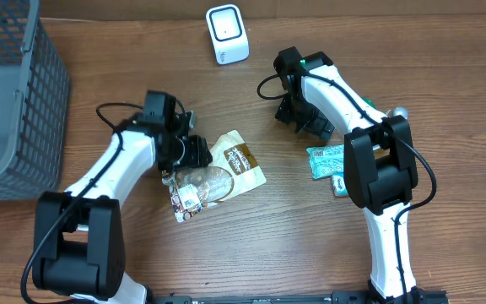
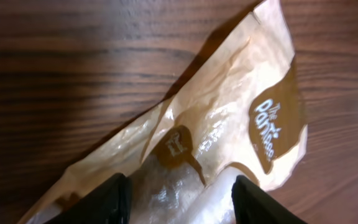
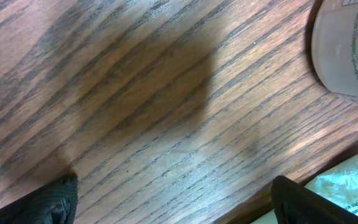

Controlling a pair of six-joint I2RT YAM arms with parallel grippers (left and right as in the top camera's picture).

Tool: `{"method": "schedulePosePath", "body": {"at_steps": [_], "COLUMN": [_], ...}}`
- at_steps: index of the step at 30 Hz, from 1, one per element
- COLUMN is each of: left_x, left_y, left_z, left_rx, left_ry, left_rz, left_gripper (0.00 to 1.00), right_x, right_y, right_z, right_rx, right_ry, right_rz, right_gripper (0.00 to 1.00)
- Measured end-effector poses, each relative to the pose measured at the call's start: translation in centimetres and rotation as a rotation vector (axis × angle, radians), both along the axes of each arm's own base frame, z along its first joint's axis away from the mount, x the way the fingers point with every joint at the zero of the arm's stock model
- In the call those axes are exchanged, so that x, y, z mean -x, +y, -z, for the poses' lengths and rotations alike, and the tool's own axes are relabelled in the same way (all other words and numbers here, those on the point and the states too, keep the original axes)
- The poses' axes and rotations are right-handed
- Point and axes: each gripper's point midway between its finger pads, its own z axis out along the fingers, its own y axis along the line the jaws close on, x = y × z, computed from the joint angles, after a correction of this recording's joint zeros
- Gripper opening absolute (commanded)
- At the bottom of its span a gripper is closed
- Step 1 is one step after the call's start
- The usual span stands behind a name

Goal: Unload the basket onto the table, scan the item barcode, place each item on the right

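A tan and brown snack bag (image 1: 230, 165) lies on the wooden table, a white barcode label (image 1: 189, 201) showing at its lower left end. My left gripper (image 1: 186, 154) is above the bag's left part. In the left wrist view its black fingers (image 2: 107, 202) are on both sides of the bag's clear bulging section (image 2: 185, 186), not shut on it. A white scanner (image 1: 227, 34) stands at the back centre. My right gripper (image 1: 306, 118) hovers to the right of the bag, wide open, with only bare wood between its fingertips (image 3: 58, 199).
A grey mesh basket (image 1: 15, 110) fills the left edge. Teal packets (image 1: 327, 160) lie under the right arm, one showing at the right wrist view's corner (image 3: 347, 180). A white round container (image 3: 347, 50) sits just beyond the right gripper.
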Motion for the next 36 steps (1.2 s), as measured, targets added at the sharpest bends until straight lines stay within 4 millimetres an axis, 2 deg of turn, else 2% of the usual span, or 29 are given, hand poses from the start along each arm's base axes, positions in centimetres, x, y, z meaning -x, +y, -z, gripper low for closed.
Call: {"method": "schedulePosePath", "body": {"at_steps": [7, 10, 15, 19, 22, 26, 32, 36], "left_x": [-4.9, -6.0, -4.8, -4.0, -3.7, -2.9, -1.2, 0.2], "left_y": [1.3, 2.2, 4.4, 6.6, 7.7, 9.0, 10.0, 10.0], "left_z": [-5.8, -6.8, -5.9, -5.3, -4.8, -3.3, -0.3, 1.3], "left_rx": [-0.034, -0.079, -0.204, -0.329, -0.391, -0.467, -0.518, -0.513], "left_ry": [-0.124, -0.166, -0.111, -0.078, -0.071, -0.057, -0.023, 0.009], "left_rz": [-0.045, -0.065, -0.094, -0.119, -0.132, -0.143, -0.144, -0.134], "left_gripper": [0.63, 0.65, 0.67, 0.66, 0.58, 0.45, 0.44, 0.46], "right_x": [0.0, 0.0, 0.0, -0.1, -0.1, -0.1, -0.1, -0.1], "right_y": [0.0, 0.0, 0.0, 0.0, 0.0, 0.0, 0.1, 0.0], "right_z": [0.0, 0.0, 0.0, 0.0, 0.0, 0.0, 0.0, 0.0], "right_rx": [0.001, 0.002, 0.003, 0.002, 0.002, 0.002, 0.002, 0.003], "right_ry": [-0.001, -0.002, -0.002, -0.003, -0.005, -0.004, -0.005, -0.005], "right_rz": [-0.002, -0.002, -0.002, -0.002, -0.003, -0.002, -0.003, -0.003], "right_gripper": [0.99, 1.00, 1.00, 1.00, 1.00, 1.00, 1.00, 1.00]}}
